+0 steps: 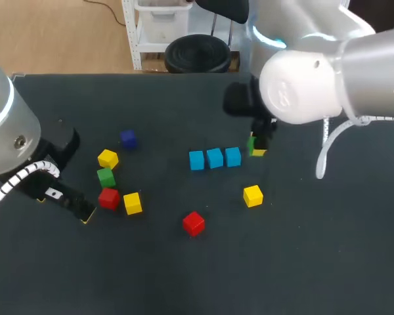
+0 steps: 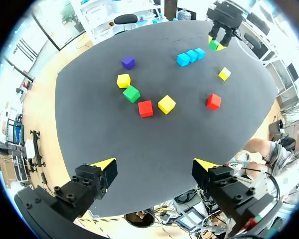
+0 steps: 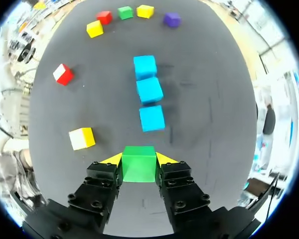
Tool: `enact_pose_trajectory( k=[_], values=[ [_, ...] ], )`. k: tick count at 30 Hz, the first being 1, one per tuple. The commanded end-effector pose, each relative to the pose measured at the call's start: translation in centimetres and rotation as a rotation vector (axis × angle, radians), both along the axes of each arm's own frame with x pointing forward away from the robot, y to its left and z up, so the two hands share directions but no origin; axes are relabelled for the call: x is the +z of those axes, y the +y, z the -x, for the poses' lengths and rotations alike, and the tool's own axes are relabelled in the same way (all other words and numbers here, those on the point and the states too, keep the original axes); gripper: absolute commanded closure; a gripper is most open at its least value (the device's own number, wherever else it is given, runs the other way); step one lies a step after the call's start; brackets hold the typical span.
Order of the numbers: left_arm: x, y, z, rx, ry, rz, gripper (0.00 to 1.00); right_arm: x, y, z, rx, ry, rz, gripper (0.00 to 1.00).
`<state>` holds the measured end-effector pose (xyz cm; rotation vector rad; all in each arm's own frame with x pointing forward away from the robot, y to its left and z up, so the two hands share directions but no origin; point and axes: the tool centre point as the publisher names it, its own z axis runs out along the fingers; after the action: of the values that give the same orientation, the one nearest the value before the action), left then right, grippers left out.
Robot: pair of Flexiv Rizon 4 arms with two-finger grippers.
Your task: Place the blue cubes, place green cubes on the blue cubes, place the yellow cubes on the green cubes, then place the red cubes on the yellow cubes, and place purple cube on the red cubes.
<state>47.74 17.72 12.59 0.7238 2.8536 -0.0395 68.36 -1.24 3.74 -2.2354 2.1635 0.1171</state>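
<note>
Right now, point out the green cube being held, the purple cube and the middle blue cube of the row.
held green cube [image 3: 138, 163], right wrist view, middle of the face toward the camera.
purple cube [image 1: 128, 138], head view, centre of its top face.
middle blue cube [image 1: 215, 157], head view, centre of its top face.

Coloured cubes [image 1: 215, 158] on black table [image 1: 328, 262]

We have a cube [image 3: 139, 163] between our right jaws, touched from both sides. Just ahead of those jaws, a row of three cubes [image 3: 149, 90] runs straight away from them on the surface [image 3: 209, 99]. A lone cube [image 3: 81, 138] lies beside the jaws, off the row. Another single cube [image 3: 63, 74] lies farther ahead on that side. A cluster of five cubes [image 3: 124, 12] lies well beyond the row. Everything lies far ahead of our left jaws.
</note>
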Motion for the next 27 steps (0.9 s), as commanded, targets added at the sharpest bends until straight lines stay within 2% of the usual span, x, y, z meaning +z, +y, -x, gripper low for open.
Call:
enact_pose_trajectory(
  k=[1, 8, 27],
  values=[
    [0.0, 0.0, -0.1, -0.002, 0.001, 0.002, 0.0, -0.2, 3.1, -0.5, 0.044, -0.002, 0.026, 1.0],
    [0.0, 0.0, -0.1, -0.002, 0.001, 0.002, 0.0, -0.4, 5.3, -1.2, 0.103, 0.01, 0.02, 1.0],
    [0.0, 0.0, -0.1, -0.002, 0.001, 0.002, 0.0, -1.0, 5.7, -1.6, 0.106, 0.039, 0.021, 1.0]
  ],
)
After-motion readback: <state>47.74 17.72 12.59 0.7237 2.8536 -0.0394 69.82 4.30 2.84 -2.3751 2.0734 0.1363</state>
